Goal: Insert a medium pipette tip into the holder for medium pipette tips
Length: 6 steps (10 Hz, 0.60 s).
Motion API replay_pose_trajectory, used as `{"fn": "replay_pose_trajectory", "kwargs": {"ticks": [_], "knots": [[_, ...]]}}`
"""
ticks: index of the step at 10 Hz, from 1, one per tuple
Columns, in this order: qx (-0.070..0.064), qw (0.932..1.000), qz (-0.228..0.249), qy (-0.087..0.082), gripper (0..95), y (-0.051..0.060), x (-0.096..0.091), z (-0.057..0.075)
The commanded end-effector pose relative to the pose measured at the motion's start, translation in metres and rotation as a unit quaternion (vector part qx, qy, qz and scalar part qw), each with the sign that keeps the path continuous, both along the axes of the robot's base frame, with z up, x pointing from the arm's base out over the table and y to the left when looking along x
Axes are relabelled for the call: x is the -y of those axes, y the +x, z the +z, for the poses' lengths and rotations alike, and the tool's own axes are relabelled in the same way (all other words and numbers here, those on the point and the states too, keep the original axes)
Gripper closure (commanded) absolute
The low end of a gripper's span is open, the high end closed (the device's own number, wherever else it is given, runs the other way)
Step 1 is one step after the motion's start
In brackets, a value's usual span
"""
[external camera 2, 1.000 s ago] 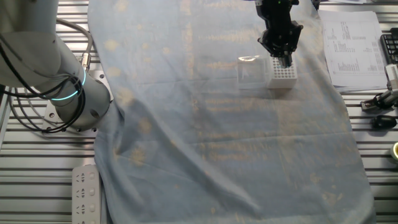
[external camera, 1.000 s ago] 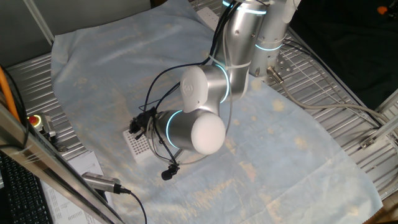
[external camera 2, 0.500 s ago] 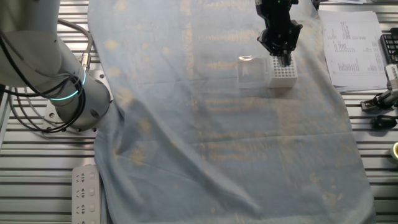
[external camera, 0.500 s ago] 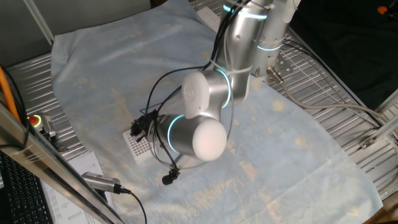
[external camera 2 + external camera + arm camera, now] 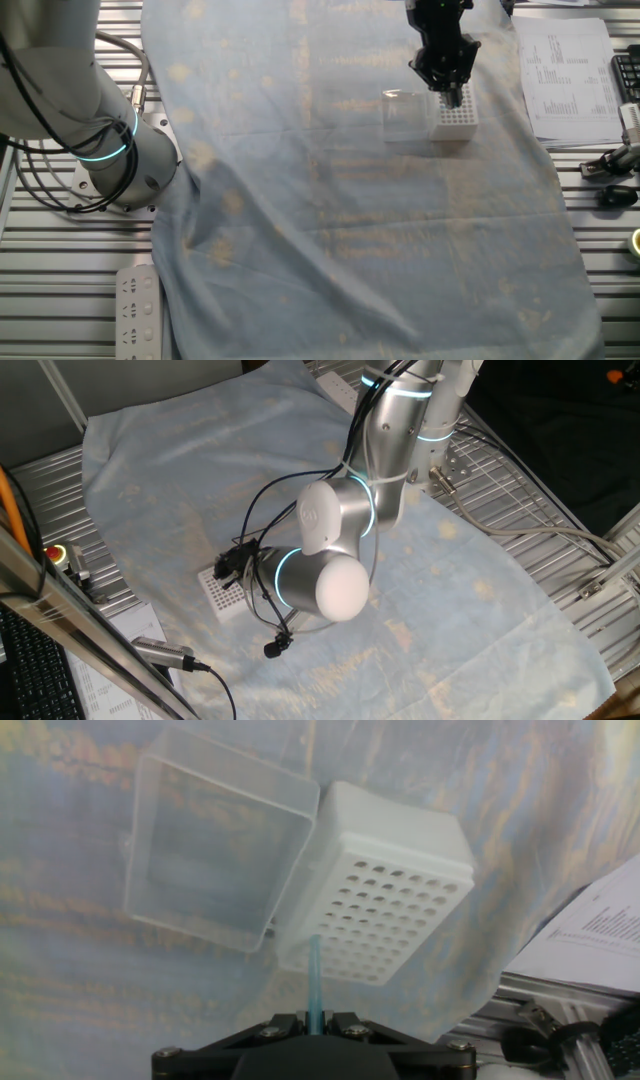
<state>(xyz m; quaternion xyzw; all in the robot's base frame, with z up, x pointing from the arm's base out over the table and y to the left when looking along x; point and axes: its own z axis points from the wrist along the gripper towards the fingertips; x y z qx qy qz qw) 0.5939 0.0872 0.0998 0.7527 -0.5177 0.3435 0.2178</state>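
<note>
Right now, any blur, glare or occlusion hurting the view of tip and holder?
Hand view: medium pipette tip and holder sharp, clear box hazy, gripper base soft. One fixed view: cables hide part of the holder. Other fixed view: evenly lit, tip too small to see.

Hidden, cropped and unreadable parts around the tip rack

In the hand view the black two-finger gripper is cut off by the bottom edge, so only the front of its body shows, and the base of the thin translucent pale-blue pipette tip disappears between its fingers. In one fixed view the arm's white rounded joint is beside the gripper, and part of the white block with a grid of holes is hidden behind cables. In the other fixed view the tip is too small to make out, and the printed paper sheet bears text too small to read; the hand view crops it at the right edge.
</note>
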Motion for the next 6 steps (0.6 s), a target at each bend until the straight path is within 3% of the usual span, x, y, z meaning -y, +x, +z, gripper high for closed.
{"fn": "replay_pose_trajectory", "kwargs": {"ticks": [1,4,5,6], "knots": [[0.001,1.0,-0.003,-0.002,95.0,0.0012,-0.0031,-0.0022],[0.004,1.0,-0.008,0.002,95.0,0.001,-0.0069,-0.0039],[0.004,1.0,-0.009,0.002,76.0,0.001,-0.0071,-0.004],[0.005,0.9999,-0.009,0.003,76.0,0.001,-0.0071,-0.004]]}}
